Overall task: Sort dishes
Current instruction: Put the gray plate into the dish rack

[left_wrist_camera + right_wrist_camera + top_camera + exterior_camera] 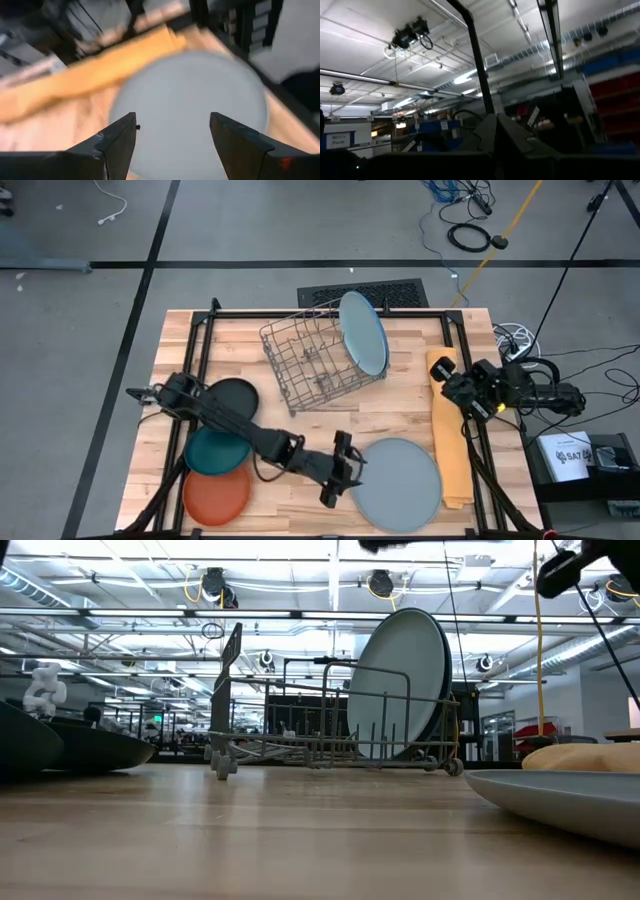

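Observation:
A grey plate (400, 485) lies flat near the table's front edge, right of centre. My left gripper (349, 470) is open just left of its rim, fingers pointing toward the table's right edge; in the left wrist view the plate (190, 105) lies ahead between the open fingers (172, 131). A light blue plate (362, 332) stands on edge in the grey wire rack (310, 365). The black plate (233, 396), teal plate (214, 451) and orange plate (216, 494) lie overlapping at the front left. My right gripper (457, 388) is moving over the table's right side.
A yellow-orange folded cloth (447, 430) lies along the right edge, beside the grey plate. The rack tilts at the table's far middle. Black frame bars (200, 340) run around the table. Bare wood shows between the rack and the grey plate.

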`<control>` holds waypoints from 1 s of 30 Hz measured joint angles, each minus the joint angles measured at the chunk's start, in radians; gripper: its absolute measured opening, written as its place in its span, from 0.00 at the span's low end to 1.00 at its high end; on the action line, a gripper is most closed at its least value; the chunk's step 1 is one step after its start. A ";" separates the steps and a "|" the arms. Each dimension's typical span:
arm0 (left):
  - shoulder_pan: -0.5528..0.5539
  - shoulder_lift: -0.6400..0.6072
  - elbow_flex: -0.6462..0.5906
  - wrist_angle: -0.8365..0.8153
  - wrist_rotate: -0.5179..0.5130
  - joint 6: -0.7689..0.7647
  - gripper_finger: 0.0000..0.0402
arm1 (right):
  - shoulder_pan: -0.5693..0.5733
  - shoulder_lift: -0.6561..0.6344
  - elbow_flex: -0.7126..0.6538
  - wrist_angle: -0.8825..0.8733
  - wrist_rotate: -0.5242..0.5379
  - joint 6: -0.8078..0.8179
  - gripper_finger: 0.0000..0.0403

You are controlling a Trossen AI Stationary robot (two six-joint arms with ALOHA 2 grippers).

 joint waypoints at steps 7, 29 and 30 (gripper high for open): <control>-0.005 0.135 0.113 -0.191 0.003 0.082 0.63 | 0.049 0.160 0.174 -0.235 0.001 -0.039 0.02; -0.016 0.269 0.208 -0.376 -0.025 0.654 0.63 | 0.364 0.941 0.645 -0.251 0.069 -0.354 0.42; -0.018 0.278 0.209 -0.355 -0.050 0.693 0.63 | 0.374 0.953 0.655 -0.251 0.069 -0.361 0.44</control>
